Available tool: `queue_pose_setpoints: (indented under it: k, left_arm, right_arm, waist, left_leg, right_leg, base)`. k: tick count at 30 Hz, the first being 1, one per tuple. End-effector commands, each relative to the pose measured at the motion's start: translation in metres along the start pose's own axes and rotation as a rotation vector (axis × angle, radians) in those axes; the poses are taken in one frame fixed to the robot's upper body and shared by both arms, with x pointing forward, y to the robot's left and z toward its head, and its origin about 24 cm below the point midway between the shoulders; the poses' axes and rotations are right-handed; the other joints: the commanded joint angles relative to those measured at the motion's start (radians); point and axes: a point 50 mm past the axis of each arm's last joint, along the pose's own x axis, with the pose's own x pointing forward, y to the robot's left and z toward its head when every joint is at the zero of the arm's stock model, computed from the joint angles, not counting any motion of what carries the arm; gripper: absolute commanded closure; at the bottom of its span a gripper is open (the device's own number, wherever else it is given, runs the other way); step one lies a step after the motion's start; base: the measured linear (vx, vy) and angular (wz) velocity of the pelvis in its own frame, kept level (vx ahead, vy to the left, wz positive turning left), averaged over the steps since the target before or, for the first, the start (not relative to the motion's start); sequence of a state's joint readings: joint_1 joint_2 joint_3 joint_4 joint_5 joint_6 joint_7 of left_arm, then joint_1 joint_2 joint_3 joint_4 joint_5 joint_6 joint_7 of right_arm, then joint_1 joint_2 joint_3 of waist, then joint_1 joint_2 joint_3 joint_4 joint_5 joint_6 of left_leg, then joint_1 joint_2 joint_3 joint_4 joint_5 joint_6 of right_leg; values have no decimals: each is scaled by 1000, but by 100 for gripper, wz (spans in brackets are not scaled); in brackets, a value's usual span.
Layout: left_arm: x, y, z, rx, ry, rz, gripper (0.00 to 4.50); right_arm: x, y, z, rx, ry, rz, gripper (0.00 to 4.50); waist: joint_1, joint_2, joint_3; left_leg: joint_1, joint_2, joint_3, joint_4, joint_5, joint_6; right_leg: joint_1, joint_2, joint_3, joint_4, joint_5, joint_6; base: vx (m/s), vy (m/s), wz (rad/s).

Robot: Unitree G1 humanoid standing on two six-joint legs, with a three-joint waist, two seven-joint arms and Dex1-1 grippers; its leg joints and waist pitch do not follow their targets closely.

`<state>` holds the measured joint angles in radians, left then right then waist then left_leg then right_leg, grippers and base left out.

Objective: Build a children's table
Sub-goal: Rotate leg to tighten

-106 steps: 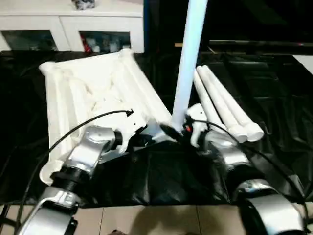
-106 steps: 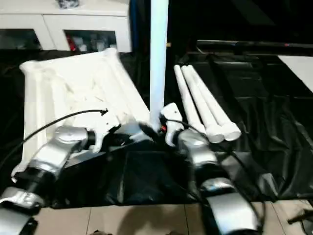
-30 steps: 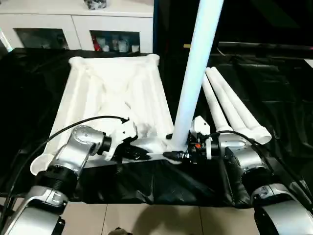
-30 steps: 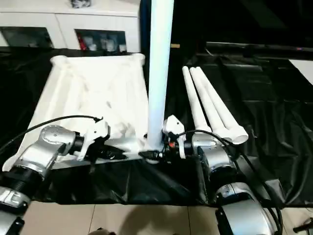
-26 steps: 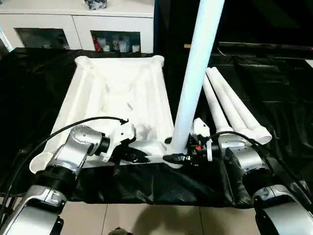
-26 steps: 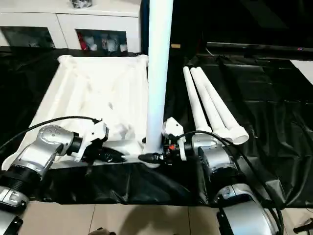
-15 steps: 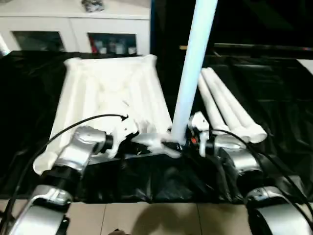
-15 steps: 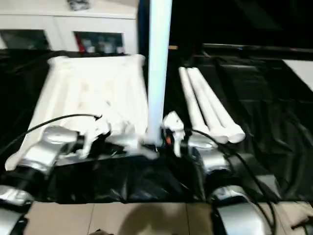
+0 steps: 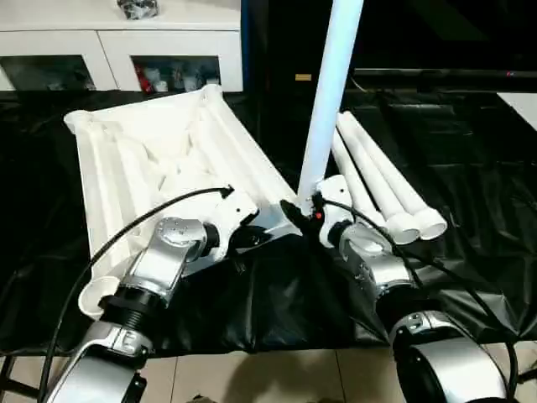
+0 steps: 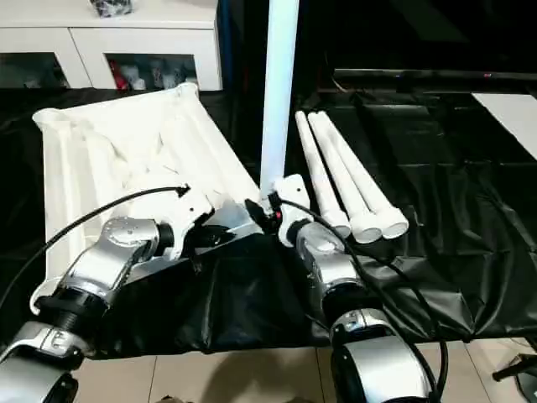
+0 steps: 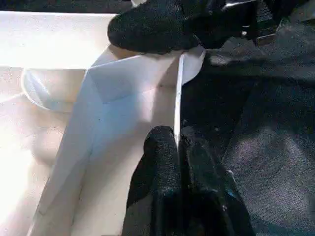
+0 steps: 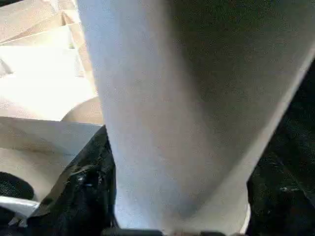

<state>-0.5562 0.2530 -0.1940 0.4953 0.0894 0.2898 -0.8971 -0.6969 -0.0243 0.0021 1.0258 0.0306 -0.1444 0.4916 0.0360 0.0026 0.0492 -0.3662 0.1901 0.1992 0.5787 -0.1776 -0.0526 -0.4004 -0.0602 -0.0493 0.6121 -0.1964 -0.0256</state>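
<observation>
The children's table top (image 9: 143,159) lies upside down on the black sheet, turned askew. One white leg (image 9: 330,101) stands upright, leaning slightly, with its lower end at the top's near right corner. My right gripper (image 9: 300,210) is shut on this leg just above that corner, and the leg (image 12: 172,98) runs between its black fingers (image 12: 88,196). My left gripper (image 9: 256,237) is shut on the thin rim (image 11: 178,98) of the top beside that corner. The gripper hides whether the leg sits in its socket. Three more legs (image 9: 382,185) lie side by side to the right.
A white cabinet with glass doors (image 9: 117,46) stands behind the table top. A crumpled black sheet (image 9: 470,168) covers the work surface. Pale floor (image 9: 252,369) shows along the sheet's near edge.
The table top has turned, its far end swinging to the left, while both grippers kept their hold at the near right corner. The whole picture has also shifted.
</observation>
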Motion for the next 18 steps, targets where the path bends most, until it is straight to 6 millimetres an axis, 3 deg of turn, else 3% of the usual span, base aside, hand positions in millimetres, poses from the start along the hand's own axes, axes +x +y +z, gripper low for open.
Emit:
queue_pose_setpoints:
  k: [1,2,6,9,18]
  left_arm:
    - [5,-7,12,12,-85,-35,450]
    - [3,-7,12,17,-86,-50,450]
    - [-3,-9,11,45,-112,-125,450]
    - [-12,-11,4,88,-84,-224,450]
    - [-23,-4,-2,101,-48,-344,450]
  right_arm:
    - [5,29,-20,8,84,164,106]
    - [4,27,-20,-13,86,174,87]
    - [-3,22,-20,-32,91,250,87]
    - [-16,16,-17,-57,81,421,87]
    - [-43,8,-15,-147,140,751,87]
  waist:
    - [4,-5,-56]
    - [2,-5,-58]
    - [1,-8,-59]
    - [11,-2,-59]
    - [33,-3,-58]
  left_leg:
    - [7,44,-23,-63,-212,48]
    - [7,45,-24,-63,-203,48]
    - [2,43,-21,-58,-181,69]
    - [6,49,-19,-58,-180,83]
    - [11,52,-18,-58,-199,69]
  right_leg:
    - [43,-83,48,-83,-225,-206]
    - [44,-84,48,-79,-205,-212]
    - [48,-84,48,-75,-157,-227]
    - [48,-80,44,-72,-145,-232]
    - [44,-82,44,-73,-180,-234]
  base:
    - [0,0,0]
    - [0,0,0]
    - [0,0,0]
    - [0,0,0]
    - [0,0,0]
